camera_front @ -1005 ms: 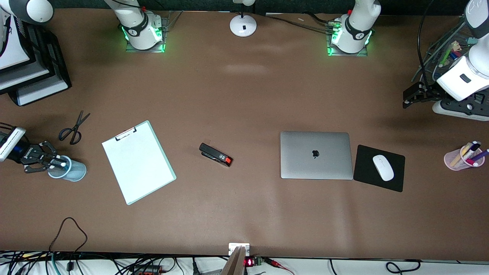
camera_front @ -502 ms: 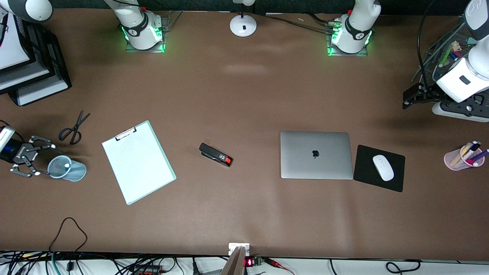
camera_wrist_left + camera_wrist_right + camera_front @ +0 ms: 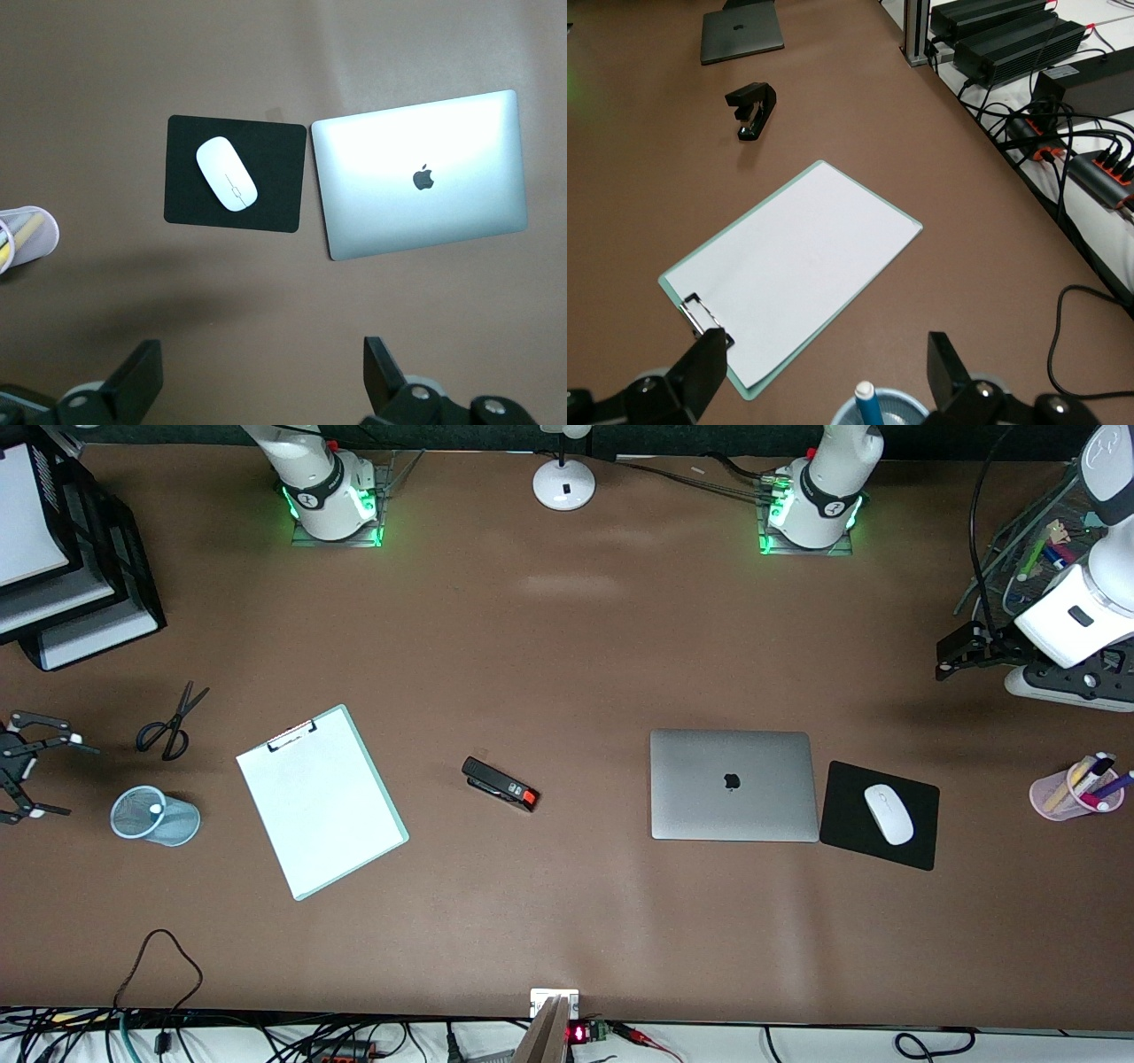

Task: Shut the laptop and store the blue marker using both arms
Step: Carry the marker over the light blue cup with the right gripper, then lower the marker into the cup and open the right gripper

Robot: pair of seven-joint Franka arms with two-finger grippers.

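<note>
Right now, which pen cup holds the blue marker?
The pale-blue mesh cup beside the clipboard; the pink cup holds assorted pens.

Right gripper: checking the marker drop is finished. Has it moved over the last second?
Yes. The right gripper, open, has drawn off the blue mesh cup toward the table's edge.

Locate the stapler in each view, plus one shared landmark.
Front view: stapler on the table between the clipboard and the closed laptop.
Left wrist view: not in it.
Right wrist view: stapler between the clipboard and the laptop.
Shared landmark: the laptop, in all three.
</note>
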